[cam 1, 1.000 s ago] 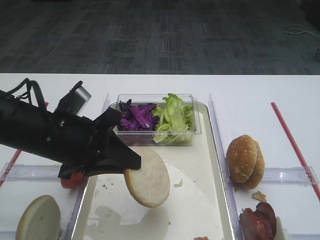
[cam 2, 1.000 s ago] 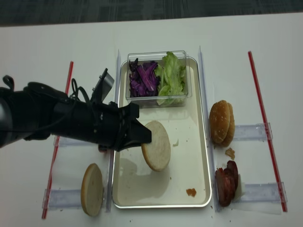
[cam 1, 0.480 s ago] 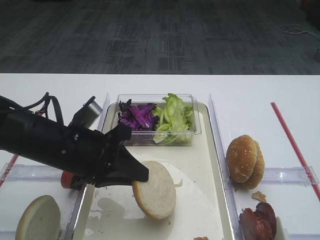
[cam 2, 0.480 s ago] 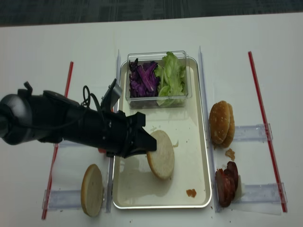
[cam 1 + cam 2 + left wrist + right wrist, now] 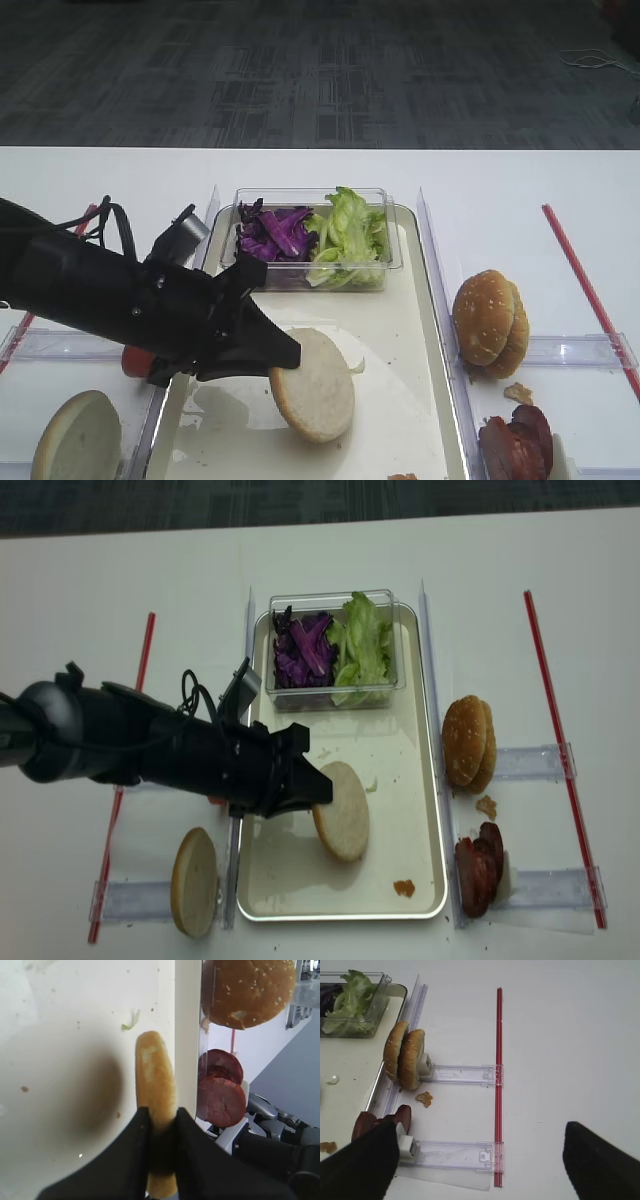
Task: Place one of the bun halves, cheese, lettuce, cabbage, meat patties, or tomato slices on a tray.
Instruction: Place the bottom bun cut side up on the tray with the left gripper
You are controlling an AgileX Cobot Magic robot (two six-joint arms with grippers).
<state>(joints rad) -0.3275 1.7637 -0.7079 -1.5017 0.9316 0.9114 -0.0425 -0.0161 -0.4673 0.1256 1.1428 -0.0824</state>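
My left pincer (image 5: 159, 1125) is clamped on the bun half (image 5: 312, 385), which it holds tilted on edge low over the middle of the tray (image 5: 405, 300). My right pincer (image 5: 480, 1160) stands apart over bare table (image 5: 560, 1025), right of the sesame bun (image 5: 405, 1057) and patties (image 5: 382, 1120). Lettuce (image 5: 348, 235) and cabbage (image 5: 272, 232) sit in the clear box (image 5: 392, 255) at the tray's far end.

purple cabbage (image 5: 273, 231), green lettuce (image 5: 347, 236), cream tray (image 5: 400, 330)

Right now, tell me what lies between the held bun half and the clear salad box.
Only bare, greasy tray, with one small lettuce scrap beside the bun half; the realsense high view shows it.
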